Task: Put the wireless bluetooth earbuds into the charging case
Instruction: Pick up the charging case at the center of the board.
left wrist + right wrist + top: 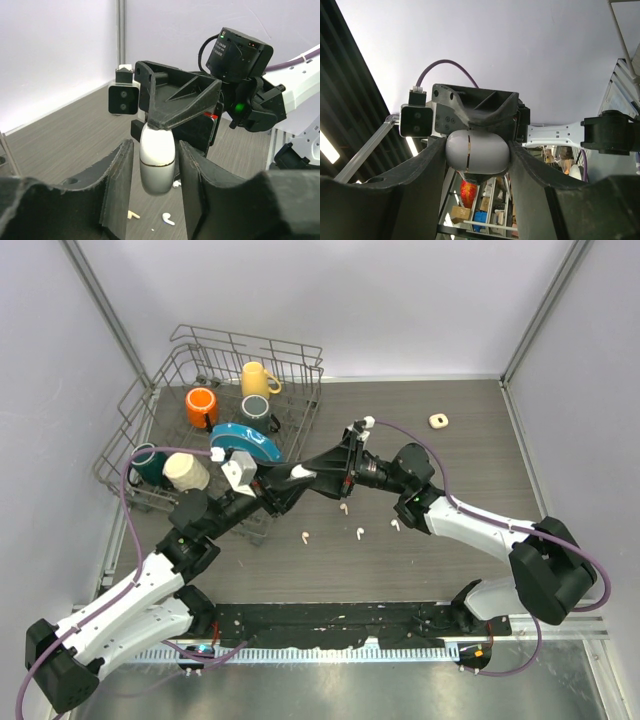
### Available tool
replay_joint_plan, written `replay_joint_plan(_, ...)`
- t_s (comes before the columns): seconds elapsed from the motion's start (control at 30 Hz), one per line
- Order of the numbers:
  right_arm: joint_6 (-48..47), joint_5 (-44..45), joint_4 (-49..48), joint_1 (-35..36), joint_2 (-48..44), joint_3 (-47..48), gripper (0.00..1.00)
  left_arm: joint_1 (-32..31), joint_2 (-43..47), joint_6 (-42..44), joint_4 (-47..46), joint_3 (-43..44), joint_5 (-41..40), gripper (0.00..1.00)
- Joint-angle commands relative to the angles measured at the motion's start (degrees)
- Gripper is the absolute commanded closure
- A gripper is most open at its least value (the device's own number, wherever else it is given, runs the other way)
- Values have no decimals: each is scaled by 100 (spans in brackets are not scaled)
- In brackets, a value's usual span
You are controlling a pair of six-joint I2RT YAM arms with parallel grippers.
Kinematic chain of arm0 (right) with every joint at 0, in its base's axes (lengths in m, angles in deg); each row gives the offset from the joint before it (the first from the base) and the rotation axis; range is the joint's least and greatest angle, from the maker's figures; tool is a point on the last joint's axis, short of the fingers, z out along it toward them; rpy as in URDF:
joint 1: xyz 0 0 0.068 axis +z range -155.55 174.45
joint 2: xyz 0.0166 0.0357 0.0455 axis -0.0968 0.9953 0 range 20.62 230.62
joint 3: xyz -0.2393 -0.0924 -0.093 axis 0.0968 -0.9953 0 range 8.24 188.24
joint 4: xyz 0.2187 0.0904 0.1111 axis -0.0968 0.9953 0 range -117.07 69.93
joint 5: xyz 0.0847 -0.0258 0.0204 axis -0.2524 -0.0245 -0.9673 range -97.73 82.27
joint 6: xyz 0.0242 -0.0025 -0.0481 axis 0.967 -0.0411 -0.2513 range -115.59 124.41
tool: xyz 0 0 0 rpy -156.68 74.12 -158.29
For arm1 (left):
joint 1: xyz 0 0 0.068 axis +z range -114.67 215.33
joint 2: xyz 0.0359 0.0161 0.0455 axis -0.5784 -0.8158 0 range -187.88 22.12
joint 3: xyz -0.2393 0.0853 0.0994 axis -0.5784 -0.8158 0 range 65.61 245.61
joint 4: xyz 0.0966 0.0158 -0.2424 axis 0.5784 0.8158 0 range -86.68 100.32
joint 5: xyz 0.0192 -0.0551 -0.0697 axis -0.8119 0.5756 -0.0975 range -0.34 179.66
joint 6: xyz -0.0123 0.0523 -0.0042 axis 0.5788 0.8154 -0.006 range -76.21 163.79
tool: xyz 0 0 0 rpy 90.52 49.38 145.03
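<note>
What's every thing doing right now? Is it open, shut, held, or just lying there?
charging case: lid shut, held up off the table.
left gripper: jaws part open, either side of the charging case.
right gripper: jaws shut on the charging case.
earbuds: four, lying loose on the table, none in the case.
dish rack: loaded with mugs and a plate.

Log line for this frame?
charging case: closed, mid-air | right gripper: shut on it | left gripper: flanks it, contact unclear | earbuds: four loose on table
</note>
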Motion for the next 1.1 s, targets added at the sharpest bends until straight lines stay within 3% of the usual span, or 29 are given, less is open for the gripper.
replay_joint_plan(0.0,119,91,-625,20,-14,31,99,-19,24,-216,-204,-25,-19,53)
replay_joint_plan(0.1,127,108,-660,20,-14,-4,99,-27,33,-269,-178,-42,-115,40)
replay_joint_plan(0.23,163,108,-686,11,3,-48,99,-27,7,-251,-186,-34,-160,39)
replay_joint_plan(0.57,286,108,-853,20,47,-84,99,-27,-196,-251,-538,-86,-28,51)
replay_joint_plan(0.93,391,117,-959,20,65,-127,99,-27,-213,-260,-599,-122,-80,58)
replay_joint_plan(1.07,400,117,-959,20,82,-119,99,-27,-222,-260,-705,-130,-89,56)
